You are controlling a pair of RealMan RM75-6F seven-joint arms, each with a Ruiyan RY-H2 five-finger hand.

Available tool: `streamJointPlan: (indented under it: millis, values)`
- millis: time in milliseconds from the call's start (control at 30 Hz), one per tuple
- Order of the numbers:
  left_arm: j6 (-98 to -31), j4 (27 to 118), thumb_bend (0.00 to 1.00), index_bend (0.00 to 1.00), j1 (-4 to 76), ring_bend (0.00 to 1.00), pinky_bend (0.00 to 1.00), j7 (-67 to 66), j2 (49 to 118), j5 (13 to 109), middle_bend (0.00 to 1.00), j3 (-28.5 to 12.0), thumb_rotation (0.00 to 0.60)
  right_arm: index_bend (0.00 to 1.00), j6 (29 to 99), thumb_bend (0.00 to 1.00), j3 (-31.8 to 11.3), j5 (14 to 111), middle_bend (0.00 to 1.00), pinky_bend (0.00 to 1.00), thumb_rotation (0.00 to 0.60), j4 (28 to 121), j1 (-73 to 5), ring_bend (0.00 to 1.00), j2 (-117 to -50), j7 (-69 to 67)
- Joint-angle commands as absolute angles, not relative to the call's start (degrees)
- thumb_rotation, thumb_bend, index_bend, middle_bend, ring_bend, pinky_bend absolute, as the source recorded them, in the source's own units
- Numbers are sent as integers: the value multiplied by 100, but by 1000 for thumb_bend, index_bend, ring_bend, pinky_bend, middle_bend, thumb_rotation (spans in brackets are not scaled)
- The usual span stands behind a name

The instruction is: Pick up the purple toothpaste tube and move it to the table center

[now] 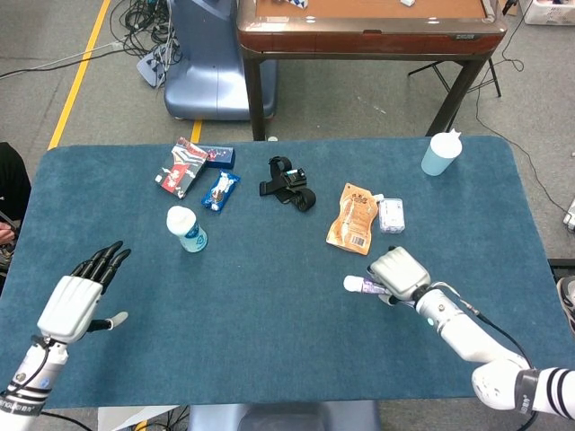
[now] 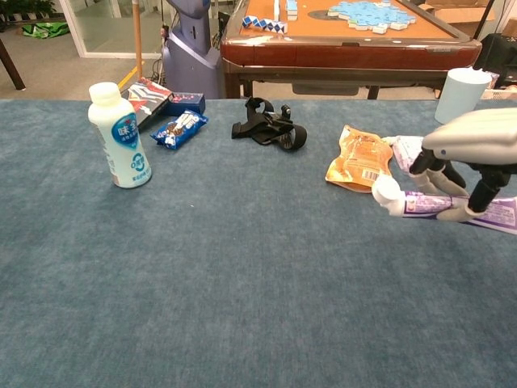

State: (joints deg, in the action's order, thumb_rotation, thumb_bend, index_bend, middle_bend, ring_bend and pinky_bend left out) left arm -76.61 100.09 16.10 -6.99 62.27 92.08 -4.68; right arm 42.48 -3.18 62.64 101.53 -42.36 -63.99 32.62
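Observation:
My right hand (image 1: pixel 398 272) (image 2: pixel 477 153) grips the purple toothpaste tube (image 1: pixel 360 285) (image 2: pixel 420 203) and holds it lifted off the blue table (image 1: pixel 269 305), its white cap pointing left. It hangs right of the table's middle, just in front of the orange pouch (image 1: pixel 352 218) (image 2: pixel 361 159). My left hand (image 1: pixel 79 301) hovers open over the near left part of the table, fingers spread and holding nothing; the chest view does not show it.
A white bottle (image 1: pixel 186 228) (image 2: pixel 119 134) stands left of centre. Snack packs (image 1: pixel 192 168), a blue wrapper (image 1: pixel 220 189) and a black strap (image 1: pixel 288 183) lie at the back. A small white packet (image 1: pixel 391 215) lies right of the pouch; a pale blue cup (image 1: pixel 439 153) stands far right.

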Motion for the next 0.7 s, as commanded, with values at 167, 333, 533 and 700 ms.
streamJointPlan:
  millis: [167, 333, 533, 700]
  values:
    - [-7072, 9808, 213, 22, 2318, 410, 619, -335, 6069, 9586, 285, -656, 600, 809, 3373, 870, -608, 5381, 764, 340, 600, 10844, -5159, 608, -5628, 3174]
    - [-6487, 9696, 280, 63, 2844, 617, 829, 22, 6059, 9874, 586, -577, 600, 846, 3138, 893, -589, 4794, 794, 375, 600, 10845, -5754, 646, -5664, 3209]
    - [-5886, 9692, 362, 66, 3417, 705, 865, 160, 6111, 10173, 696, -474, 600, 868, 3030, 926, -391, 4146, 814, 418, 600, 10621, -6442, 694, -5998, 3270]
    - [-5542, 9789, 428, 65, 3803, 751, 889, 200, 6241, 10271, 748, -456, 600, 893, 3072, 985, -298, 3824, 837, 452, 600, 10346, -6836, 730, -6411, 3194]
